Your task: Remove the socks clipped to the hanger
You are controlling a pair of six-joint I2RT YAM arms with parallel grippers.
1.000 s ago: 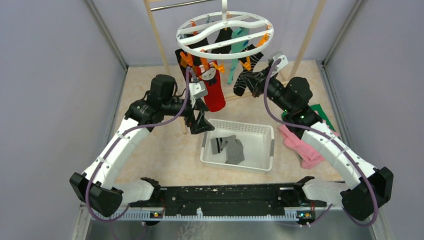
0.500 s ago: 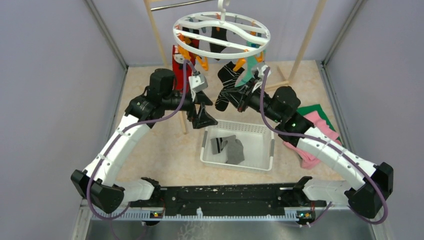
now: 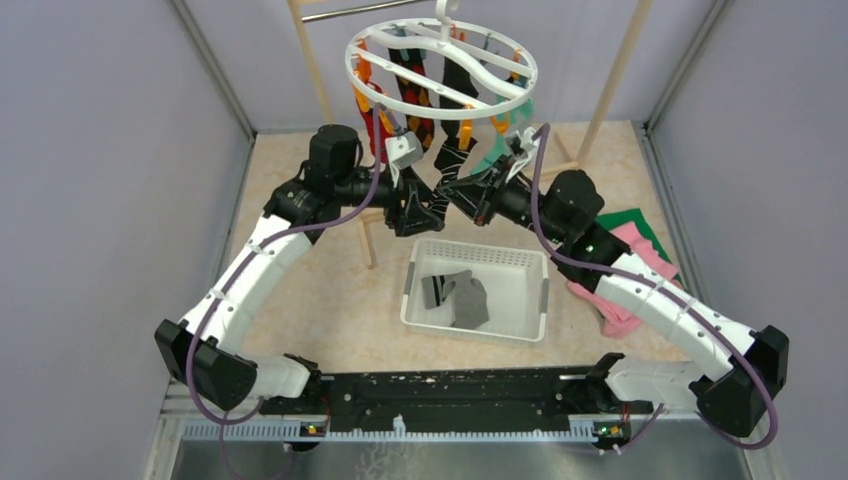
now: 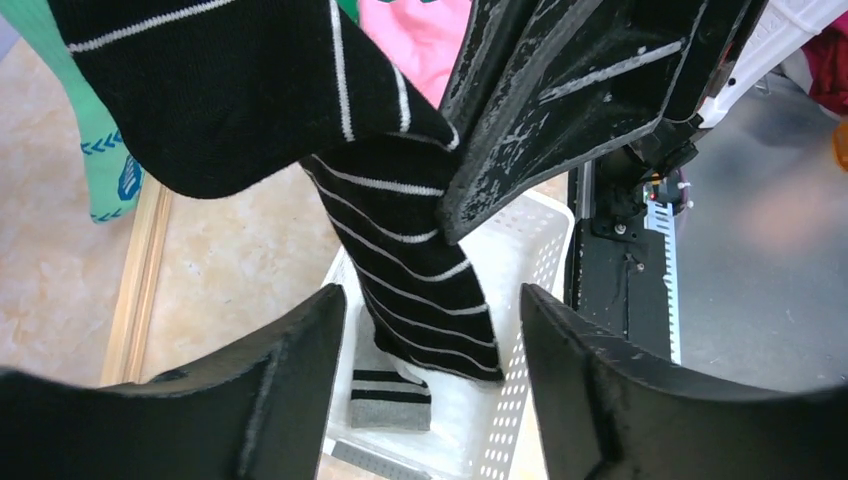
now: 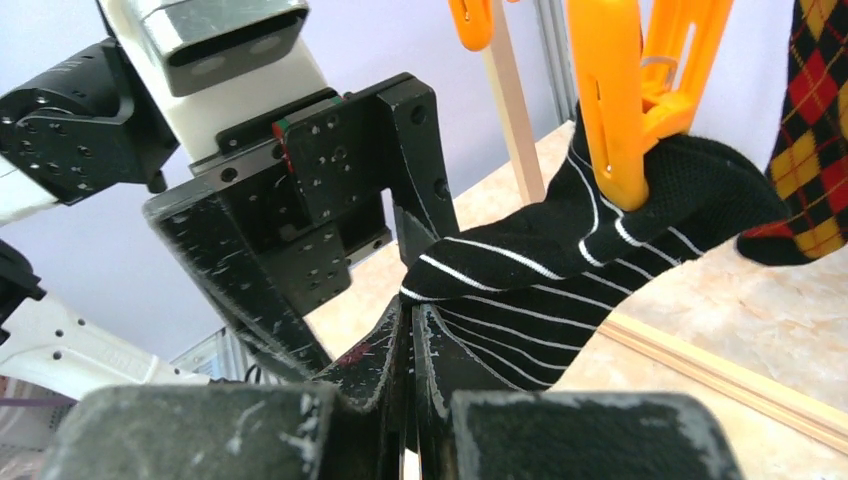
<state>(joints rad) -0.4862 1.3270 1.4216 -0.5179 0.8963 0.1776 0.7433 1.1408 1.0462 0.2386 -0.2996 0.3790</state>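
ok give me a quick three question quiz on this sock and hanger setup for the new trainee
1. True or false: the striped sock is pinched by an orange clip.
2. Which jaws are shut on that sock? A left jaws, B right jaws, C both.
3. Fill in: a grey sock already lies in the white ____ below.

Key: 1 true. 2 B; the left jaws stand open. 3 basket.
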